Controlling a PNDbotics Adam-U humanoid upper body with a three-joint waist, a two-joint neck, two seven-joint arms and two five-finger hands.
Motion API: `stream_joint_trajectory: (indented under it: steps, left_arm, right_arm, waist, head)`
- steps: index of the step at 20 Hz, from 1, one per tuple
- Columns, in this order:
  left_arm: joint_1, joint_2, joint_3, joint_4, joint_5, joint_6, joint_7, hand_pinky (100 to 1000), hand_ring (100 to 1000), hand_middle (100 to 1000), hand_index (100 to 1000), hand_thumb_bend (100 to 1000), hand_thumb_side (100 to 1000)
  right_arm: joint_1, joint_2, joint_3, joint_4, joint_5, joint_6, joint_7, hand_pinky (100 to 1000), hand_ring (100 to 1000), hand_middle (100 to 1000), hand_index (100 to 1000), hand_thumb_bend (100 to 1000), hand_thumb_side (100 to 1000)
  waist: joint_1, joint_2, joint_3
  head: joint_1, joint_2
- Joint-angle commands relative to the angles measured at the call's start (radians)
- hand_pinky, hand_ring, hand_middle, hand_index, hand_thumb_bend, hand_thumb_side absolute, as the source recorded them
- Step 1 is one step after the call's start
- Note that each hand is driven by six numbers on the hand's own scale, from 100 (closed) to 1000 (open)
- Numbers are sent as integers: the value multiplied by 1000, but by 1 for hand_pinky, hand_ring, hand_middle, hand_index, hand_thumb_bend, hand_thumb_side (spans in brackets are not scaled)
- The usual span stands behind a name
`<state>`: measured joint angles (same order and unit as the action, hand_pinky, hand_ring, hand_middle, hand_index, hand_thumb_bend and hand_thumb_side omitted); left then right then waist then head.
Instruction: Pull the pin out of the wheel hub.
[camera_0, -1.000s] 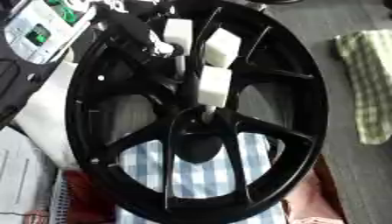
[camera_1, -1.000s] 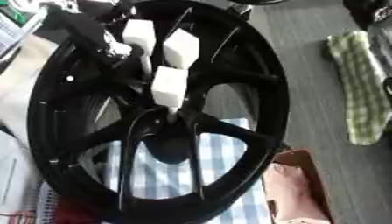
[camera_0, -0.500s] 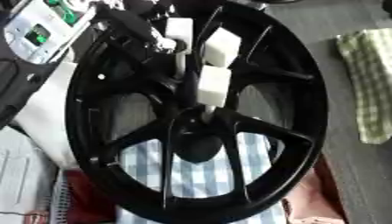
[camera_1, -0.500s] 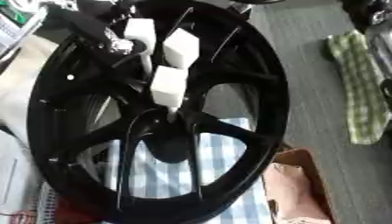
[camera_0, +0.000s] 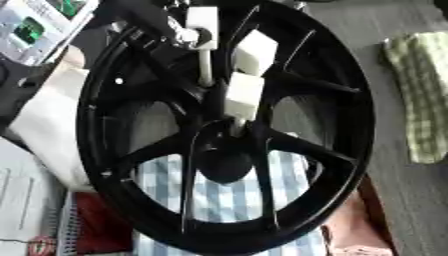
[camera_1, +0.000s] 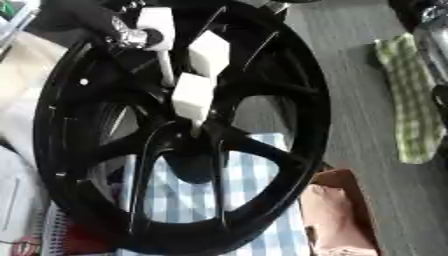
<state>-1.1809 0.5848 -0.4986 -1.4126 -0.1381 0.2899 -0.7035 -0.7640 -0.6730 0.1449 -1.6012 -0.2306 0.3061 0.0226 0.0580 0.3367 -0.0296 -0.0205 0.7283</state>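
Note:
A large black wheel hub (camera_0: 350, 115) with several spokes stands tilted and fills both views. My left hand (camera_0: 188, 35), black with silver joints, reaches in from the upper left, over the spokes. Its fingers hold the white head of the top pin. A short pale rod (camera_0: 236, 128) shows just under the lowest pin head, above the dark centre bore (camera_0: 226, 165). A thin white rod (camera_0: 206, 67) runs down from the top pin head. My right hand does not show.
A blue-and-white checked cloth (camera_0: 223, 200) lies under the wheel. A green checked cloth (camera_0: 424, 95) lies on the grey floor at the right. A brown box (camera_1: 337, 215) sits at the lower right. A white device with green screens (camera_0: 39, 25) is at the upper left.
My left hand has shifted slightly upward over the spokes, and the top pin with it. The wheel hub has stayed in place.

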Motion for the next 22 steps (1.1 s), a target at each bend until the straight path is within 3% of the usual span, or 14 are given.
stream_joint_trajectory:
  steps: [1, 6, 11, 12, 22]
  left_arm:
    - [-27, 40, 28, -31, 10, -3, 27, 652, 557, 387, 446, 100, 356]
    - [-31, 71, 50, -56, 25, -8, 52, 641, 549, 381, 444, 100, 346]
    - [-3, 168, 153, -82, 72, -10, 118, 642, 551, 383, 452, 100, 352]
    - [11, 192, 173, -87, 81, -10, 133, 647, 552, 384, 454, 100, 350]
    - [252, 445, 381, -152, 169, -6, 285, 648, 554, 387, 464, 100, 355]
  right_arm:
    - [-12, -18, -11, -4, -2, -1, 2, 834, 721, 664, 706, 221, 562]
    - [-10, -19, -11, -3, -2, -1, 0, 834, 721, 664, 706, 222, 562]
    - [11, -36, -19, 2, -1, -3, -7, 833, 721, 663, 706, 223, 560]
    - [15, -39, -21, 2, -1, -4, -8, 833, 721, 663, 706, 252, 564]
    - [49, -75, -50, -7, -14, -15, -38, 832, 720, 663, 705, 229, 553]
  waist:
    - [-8, -35, 2]
    - [-12, -40, 6]
    - [-12, -53, 34]
    - [-11, -55, 39]
    - [-36, -61, 118]
  head:
    - [-3, 5]
    - [0, 13]
    - [-21, 34]
    - [-24, 37]
    - [-71, 42]
